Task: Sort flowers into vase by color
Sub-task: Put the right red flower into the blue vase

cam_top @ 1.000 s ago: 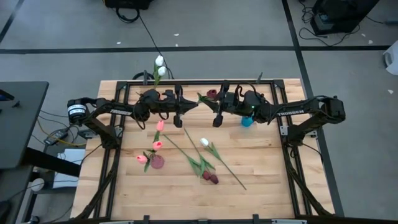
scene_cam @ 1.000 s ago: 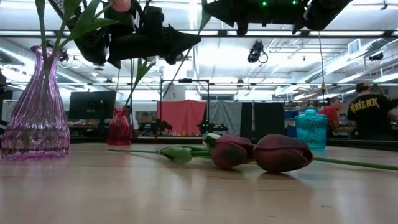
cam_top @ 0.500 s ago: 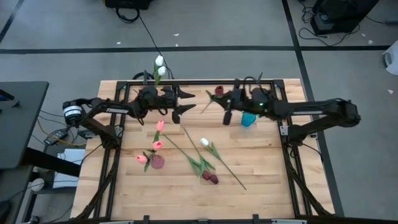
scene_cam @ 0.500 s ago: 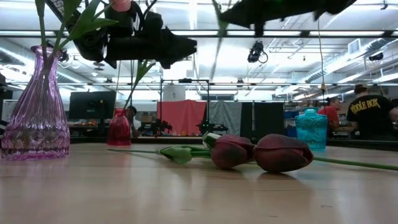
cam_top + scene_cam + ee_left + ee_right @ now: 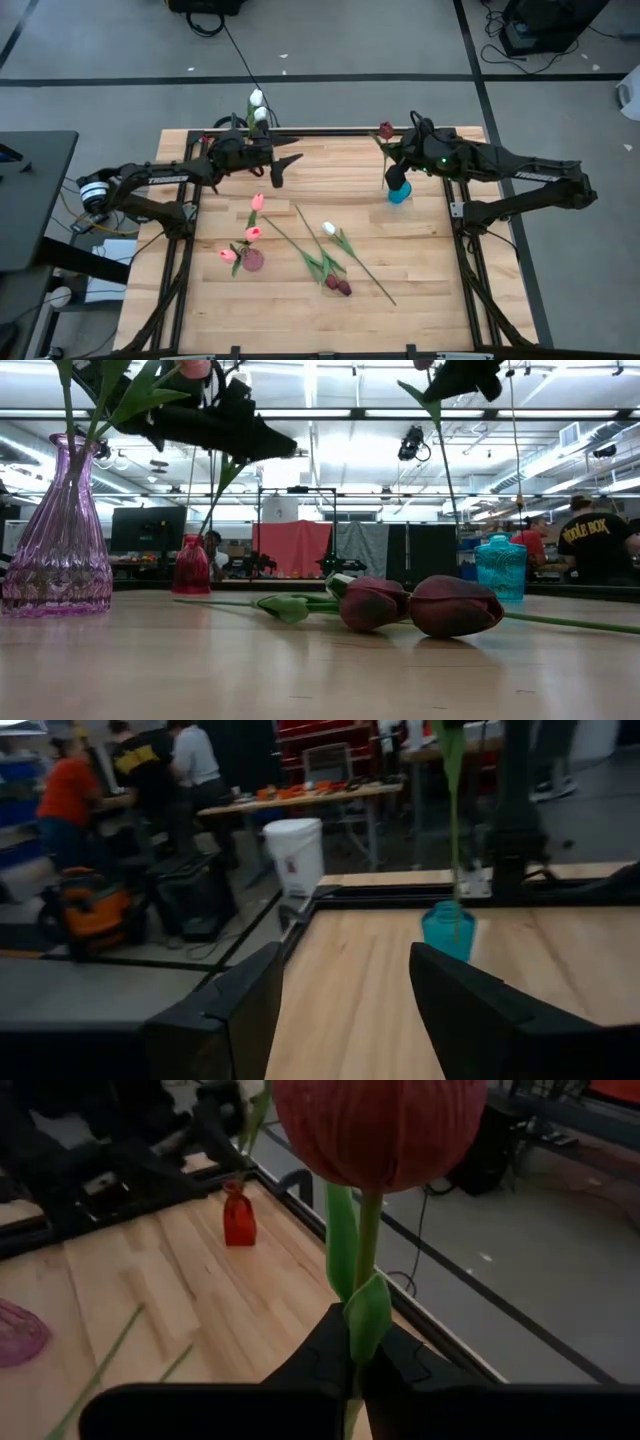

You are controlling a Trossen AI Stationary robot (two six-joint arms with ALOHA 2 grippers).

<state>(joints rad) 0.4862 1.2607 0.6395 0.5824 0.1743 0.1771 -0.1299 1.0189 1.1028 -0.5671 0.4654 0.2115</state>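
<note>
High view shows the handoff done: my left end effector (image 5: 287,162) has let go and stands wide, while my right end effector (image 5: 389,150) now grips the maroon tulip (image 5: 386,131) upright over the teal vase (image 5: 398,192).

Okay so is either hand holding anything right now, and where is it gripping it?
The right hand holds a dark maroon tulip by its green stem, just below the leaf under the bud, above the teal vase. The left hand is open and empty.
</note>
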